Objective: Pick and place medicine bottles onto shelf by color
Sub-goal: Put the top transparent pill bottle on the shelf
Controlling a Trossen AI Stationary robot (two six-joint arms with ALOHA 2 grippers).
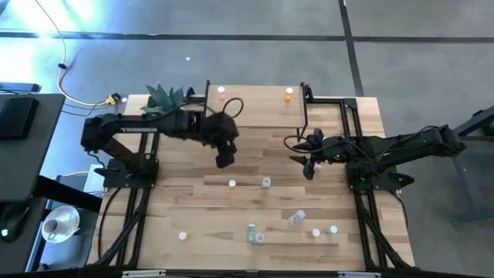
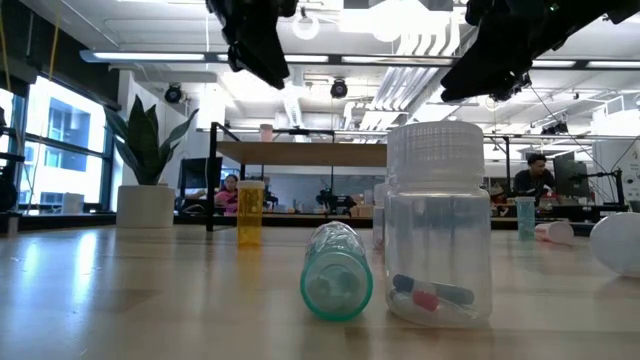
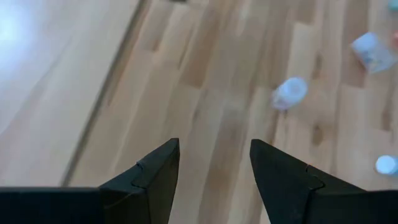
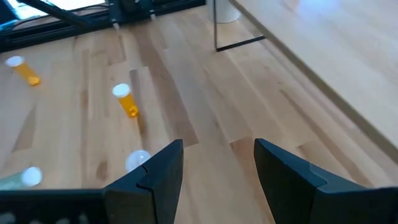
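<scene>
Left gripper: I have the left gripper [image 3: 214, 171] hovering above the striped wooden tabletop [image 1: 201, 208], just in front of the shelf edge; its fingers are spread with only bare wood between them, grasping nothing.
Right gripper: my right gripper [image 4: 217, 171] hangs over the table near the shelf's right end, fingers parted and empty.
Shelf: the low light-wood board on thin black legs [image 1: 258, 108] sits at the far side of the table. I see a pink bottle [image 1: 221, 90] near its left end and an orange bottle [image 1: 289, 93] near its right end.
Loose bottles: the rest lie scattered on the tabletop toward the near side. A clear white-capped bottle [image 2: 438, 222] stands closest to the low camera, with a green bottle [image 2: 337, 270] on its side just beside it.
Further back: an orange bottle with white cap [image 2: 250, 212] stands upright.
Plant: a green potted plant [image 1: 164, 96] sits at the shelf's left end.
</scene>
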